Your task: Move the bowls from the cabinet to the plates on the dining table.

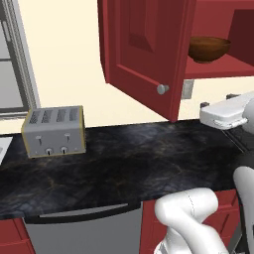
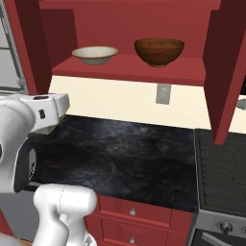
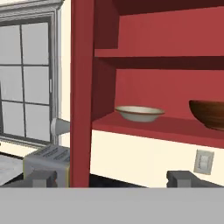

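We count two bowls, and both stand upright on the lowest shelf (image 2: 126, 68) of the open cabinet (image 2: 120, 19), with the mouth facing up. They are round, so we cannot name a long axis for them. The dark brown bowl (image 2: 159, 51) is the deep one, and in the right base view it sits at about 1 o'clock. The cream bowl (image 2: 95, 54) is shallower and has a tan rim; it sits to the left of the brown one, at about 11 o'clock, and the two are apart, not touching. In the hand view the cream bowl is near the centre and the brown bowl is cut by the frame edge at 3 o'clock.

Two cabinet doors hang wide open, each with one round silver knob (image 1: 162, 89) at its lower corner. Under the shelf, on the cream wall, we see one grey outlet plate (image 2: 163, 93).

Below is the black marbled countertop (image 2: 120, 153). One silver toaster (image 1: 53, 130) with four slots stands on it, at 9 o'clock in the left base view. One window (image 3: 26, 78) is behind it.

The end effector (image 3: 112, 178) is released, its two finger tips (image 3: 183, 178) stand wide apart with nothing between them, well short of the shelf.
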Motion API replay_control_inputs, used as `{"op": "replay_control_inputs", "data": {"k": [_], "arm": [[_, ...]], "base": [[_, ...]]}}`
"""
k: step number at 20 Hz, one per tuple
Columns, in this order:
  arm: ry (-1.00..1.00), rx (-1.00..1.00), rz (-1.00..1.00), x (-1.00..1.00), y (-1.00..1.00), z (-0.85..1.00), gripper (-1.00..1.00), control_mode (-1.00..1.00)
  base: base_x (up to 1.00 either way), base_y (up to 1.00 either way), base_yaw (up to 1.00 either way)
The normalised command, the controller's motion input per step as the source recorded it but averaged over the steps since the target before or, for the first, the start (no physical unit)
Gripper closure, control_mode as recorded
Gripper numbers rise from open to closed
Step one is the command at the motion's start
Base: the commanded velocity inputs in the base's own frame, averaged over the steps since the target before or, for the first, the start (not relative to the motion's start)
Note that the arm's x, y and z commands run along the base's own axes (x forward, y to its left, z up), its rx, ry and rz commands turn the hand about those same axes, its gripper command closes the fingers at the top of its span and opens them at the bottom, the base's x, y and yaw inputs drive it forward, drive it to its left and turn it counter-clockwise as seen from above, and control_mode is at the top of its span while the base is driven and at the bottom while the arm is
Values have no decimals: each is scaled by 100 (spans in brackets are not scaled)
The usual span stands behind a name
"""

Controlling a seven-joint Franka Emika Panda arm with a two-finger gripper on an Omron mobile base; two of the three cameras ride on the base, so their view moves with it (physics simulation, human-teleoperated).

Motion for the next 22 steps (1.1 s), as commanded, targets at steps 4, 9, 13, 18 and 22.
{"op": "replay_control_inputs", "data": {"k": [4, 9, 13, 18, 22], "arm": [[1, 1, 36, 23, 0, 0, -100, -100], [1, 0, 37, 23, 0, 1, -100, -100], [1, 0, 35, 23, 0, 7, -100, -100], [0, 0, 35, 27, 0, 7, -100, -100], [1, 0, 33, 29, 0, 9, -100, -100]], "base": [[0, 0, 0], [0, 0, 0], [0, 0, 0], [0, 0, 0], [0, 0, 0]]}}
